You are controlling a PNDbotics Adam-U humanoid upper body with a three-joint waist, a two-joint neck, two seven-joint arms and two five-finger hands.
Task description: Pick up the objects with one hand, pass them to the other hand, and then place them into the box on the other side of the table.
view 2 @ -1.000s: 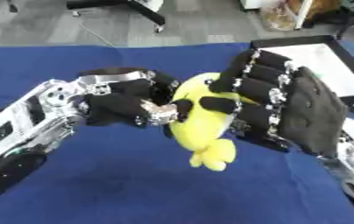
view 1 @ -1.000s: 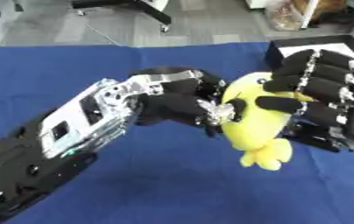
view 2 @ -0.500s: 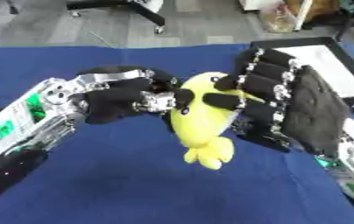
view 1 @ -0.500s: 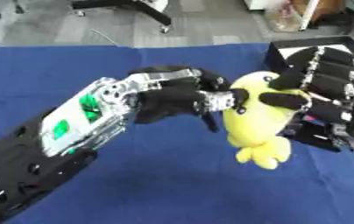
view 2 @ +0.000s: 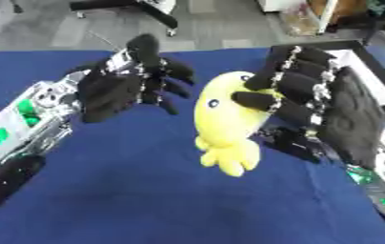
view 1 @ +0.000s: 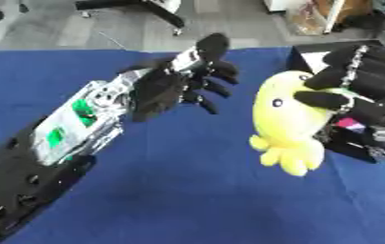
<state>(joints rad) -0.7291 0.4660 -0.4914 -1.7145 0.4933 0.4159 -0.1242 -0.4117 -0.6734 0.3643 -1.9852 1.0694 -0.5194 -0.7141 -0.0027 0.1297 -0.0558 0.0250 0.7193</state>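
The right hand (view 2: 329, 114) holds the yellow plush octopus toy (view 2: 225, 128) above the blue cloth surface (view 2: 146, 190), fingers curled around its head. The left hand (view 2: 125, 86) hovers beside it, apart, fingers spread and holding nothing.

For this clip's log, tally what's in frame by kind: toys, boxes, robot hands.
Yellow plush toy: 1
Box: 1
Robot hands: 2, left hand open, right hand holding the toy
Total: 4

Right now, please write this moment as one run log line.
stage: handover done | yellow plush toy: held by right hand | left hand: open, apart from toy | box: not reached
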